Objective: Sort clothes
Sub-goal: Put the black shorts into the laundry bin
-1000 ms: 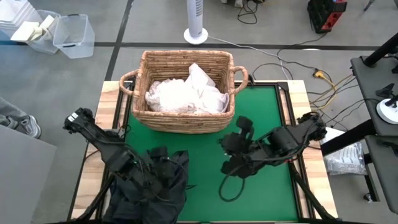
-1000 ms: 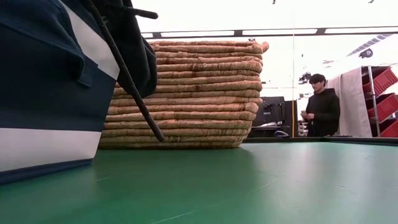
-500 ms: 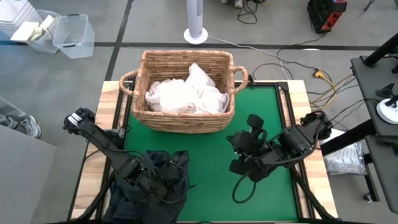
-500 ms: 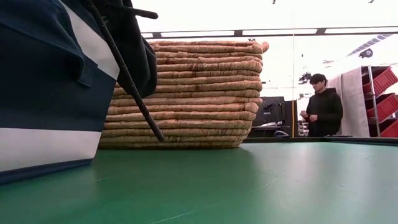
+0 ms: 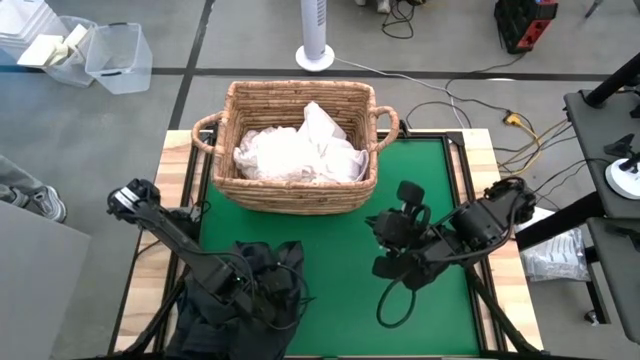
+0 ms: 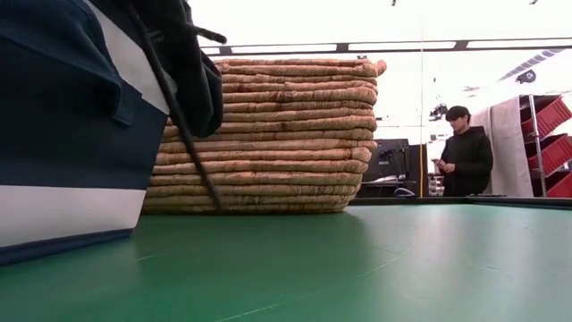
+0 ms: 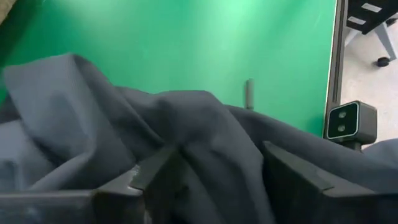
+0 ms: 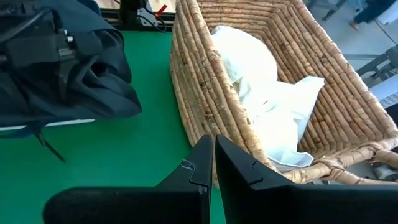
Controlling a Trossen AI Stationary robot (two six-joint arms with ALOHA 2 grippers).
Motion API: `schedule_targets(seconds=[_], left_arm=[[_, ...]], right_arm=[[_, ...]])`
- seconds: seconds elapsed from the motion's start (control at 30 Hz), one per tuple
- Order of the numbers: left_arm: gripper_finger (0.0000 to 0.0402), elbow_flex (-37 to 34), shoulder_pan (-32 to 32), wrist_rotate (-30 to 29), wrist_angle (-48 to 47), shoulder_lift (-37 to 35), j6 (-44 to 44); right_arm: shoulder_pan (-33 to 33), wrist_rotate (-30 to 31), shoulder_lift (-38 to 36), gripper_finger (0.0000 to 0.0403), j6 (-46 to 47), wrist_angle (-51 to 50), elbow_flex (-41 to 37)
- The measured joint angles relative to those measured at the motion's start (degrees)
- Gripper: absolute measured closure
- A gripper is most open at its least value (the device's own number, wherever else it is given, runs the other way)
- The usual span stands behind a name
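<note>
A tan wicker basket [image 5: 300, 192] at the table's far middle holds white clothes [image 5: 298, 152], also seen in the right wrist view [image 8: 261, 93]. Dark clothes [image 5: 268, 275] are heaped in the navy bin [image 6: 63, 152] at the near left, and one [image 6: 192, 72] hangs over its rim. My left gripper [image 5: 262, 297] is down in that heap, open, with dark cloth between its fingers [image 7: 221, 149]. My right gripper [image 5: 382, 235] hangs shut and empty [image 8: 208, 146] above the green mat, right of centre. My left gripper comes slanting down into the dark heap with its fingers [image 7: 155, 174] apart. A fold of the dark cloth [image 7: 211, 124] lies in the gap between them, slack, resting on the heap. Whether the fingers touch it I cannot tell.
Bare green mat [image 5: 425, 170] lies between the basket, the bin and the right arm. A black cable loop [image 5: 395, 305] hangs under the right arm. A small camera [image 7: 343, 121] stands at the table's edge. A person [image 6: 463, 152] stands in the room beyond.
My left gripper has sunk into the heap of dark clothes in the bin, rolling a little at the wrist. The cloth over the bin's rim has shifted slightly. My right gripper has drifted a little toward the table's right edge and stays shut.
</note>
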Motion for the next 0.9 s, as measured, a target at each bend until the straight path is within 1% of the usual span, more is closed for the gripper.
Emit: schedule_targets(seconds=[0.13,0.23,0.33,0.37,0.5,0.67,0.77,0.83,0.9], left_arm=[[0.0255,2.2,-0.1,-0.2,-1.7,2.0,-0.4],[0.0311,4.4,-0.4,-0.2,-4.8,3.2,-0.6],[0.0377,6.2,-0.5,-0.2,-8.6,3.6,-0.7],[0.0388,6.7,-0.5,-0.1,-10.0,3.6,-0.9],[0.0395,10.6,-0.5,0.4,-16.9,3.6,-1.8],[0.0399,18.8,-1.6,0.3,-28.7,3.6,-2.1],[0.04,23.5,-2.9,0.2,-35.7,3.6,-4.0],[0.04,26.3,-4.3,1.3,-39.5,3.6,-5.7],[0.0401,28.9,-6.2,3.7,-43.7,3.6,-8.7]], right_arm=[[0.0,0.0,-0.4,0.039,-0.5,0.0,0.0],[0.0,0.0,-0.7,0.039,-0.5,0.0,0.0],[0.0,0.0,-1.1,0.039,-0.5,0.0,0.0],[0.0,0.0,-1.2,0.039,-0.5,0.0,0.0],[0.0,0.3,-1.3,0.039,-0.5,0.0,0.0],[0.0,1.5,-1.4,0.039,-0.5,0.0,0.0],[0.0,1.5,-1.4,0.039,-0.5,0.0,0.0],[0.0,1.5,-1.4,0.039,-0.5,0.0,0.0],[0.0,1.5,-1.4,0.039,-0.5,0.0,0.0]])
